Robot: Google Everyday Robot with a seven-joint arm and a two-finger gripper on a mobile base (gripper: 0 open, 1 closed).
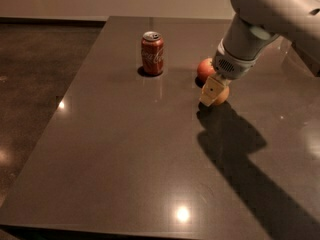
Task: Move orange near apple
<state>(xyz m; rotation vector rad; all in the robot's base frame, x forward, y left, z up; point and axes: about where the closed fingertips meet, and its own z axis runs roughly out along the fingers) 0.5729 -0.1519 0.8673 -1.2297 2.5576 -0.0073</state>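
The pale orange (223,95) sits low over the dark table (125,149), right of centre, held in my gripper (215,95). One cream finger (209,91) covers the orange's left side. The gripper is shut on the orange. The red apple (204,68) stands just behind and to the left of the orange, almost touching it, and my wrist partly hides it. My grey arm comes down from the upper right.
A red soda can (152,53) stands upright at the back middle, left of the apple. The table's left edge runs diagonally beside a dark floor (35,84). My arm's shadow falls across the table's right front.
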